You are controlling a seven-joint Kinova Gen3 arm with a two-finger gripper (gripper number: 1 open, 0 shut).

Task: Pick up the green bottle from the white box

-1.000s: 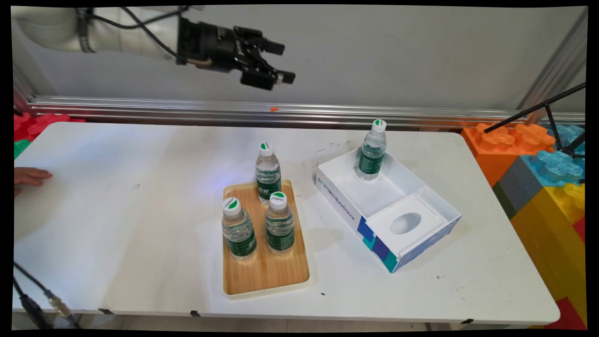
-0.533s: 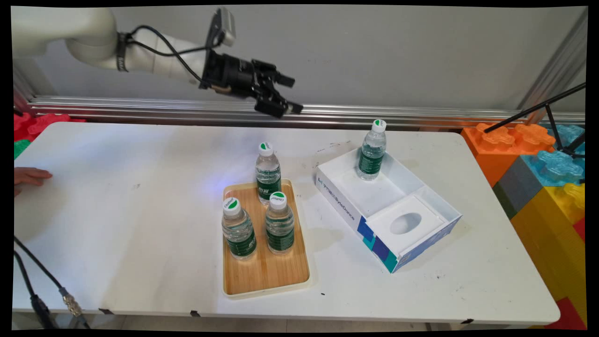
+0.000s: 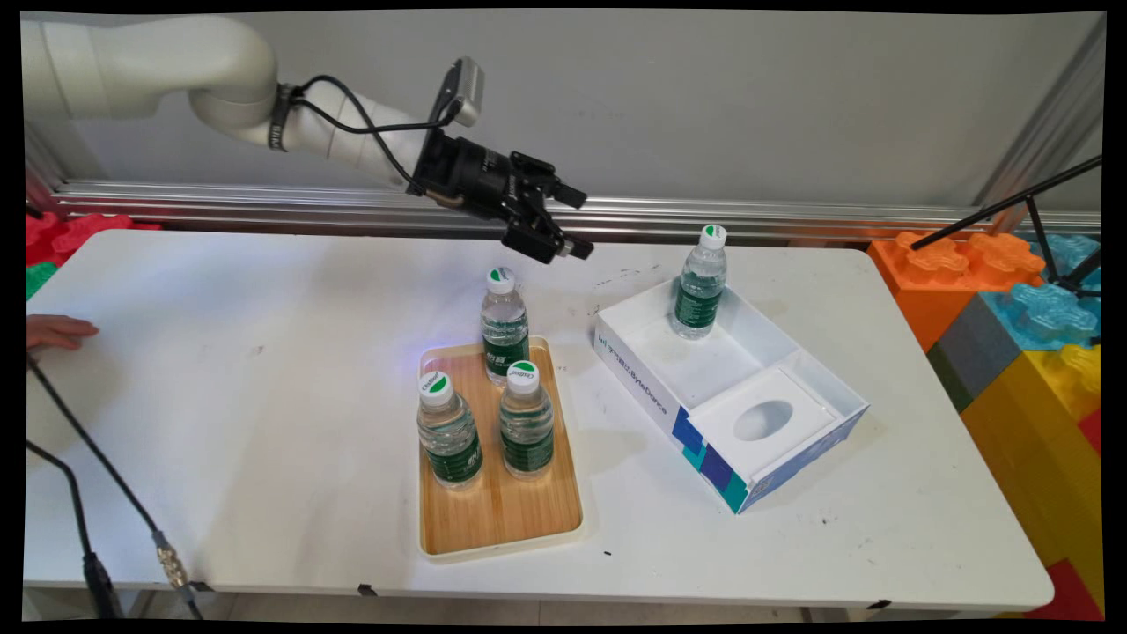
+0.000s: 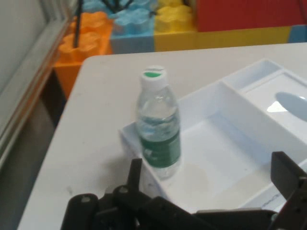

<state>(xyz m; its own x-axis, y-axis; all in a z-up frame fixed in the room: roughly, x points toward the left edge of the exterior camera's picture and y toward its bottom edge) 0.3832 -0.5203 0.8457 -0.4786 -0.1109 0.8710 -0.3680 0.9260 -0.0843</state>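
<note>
Main view: gripper (image 3: pixel 574 222) up in the air over the table's (image 3: pixel 220 396) far middle, fingers spread apart, holding nothing, pointing right and slightly down. Nearest thing: far tray bottle (image 3: pixel 504 324), below and a little left of the fingertips, well apart from them. Standing upright at the far end of the wooden tray (image 3: pixel 502 511), white cap with a green patch, green label. Two more bottles upright on the same tray, side by side nearer the camera: left tray bottle (image 3: pixel 450 430) and right tray bottle (image 3: pixel 526 420), just beside each other, whether touching unclear. Tray's near end bare.

Right of the tray, apart from it: open white box (image 3: pixel 647 387), set at an angle, blue and teal patches on its near corner, lettering on its long side. Boxed bottle (image 3: pixel 700 283) upright in the far corner of the box's larger compartment. Smaller near compartment filled by a white insert with an oval hole (image 3: pixel 763 420).

Hand view: boxed bottle (image 4: pixel 159 125) straight ahead between the two spread fingers (image 4: pixel 285 172), not touched; box wall (image 4: pixel 240 108) and divider behind it to the right.

Elsewhere: big toy blocks (image 3: pixel 1012 299), orange, blue, yellow, past the table's right end; a person's fingertips (image 3: pixel 55 332) resting at the table's left edge; black cables (image 3: pixel 97 493) hanging at lower left.
</note>
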